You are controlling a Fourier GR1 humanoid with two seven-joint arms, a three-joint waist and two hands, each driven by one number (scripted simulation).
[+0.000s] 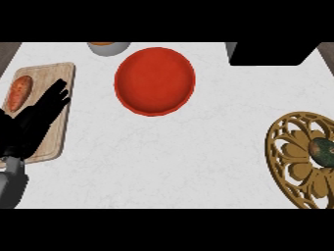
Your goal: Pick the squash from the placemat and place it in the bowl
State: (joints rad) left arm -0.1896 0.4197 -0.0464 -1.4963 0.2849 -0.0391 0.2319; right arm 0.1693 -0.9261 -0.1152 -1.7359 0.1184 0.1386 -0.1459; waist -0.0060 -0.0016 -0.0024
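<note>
Squash: dark green, on the gold placemat, long axis slanting down-right; far right of the left robot hand, which rests open over a cutting board. Bowl: between them. Right robot hand: unseen, judged nearer.

My left hand rests over the cutting board at the left, beside a sweet potato. The bowl sits behind centre. The squash lies on the placemat at the right.
</note>
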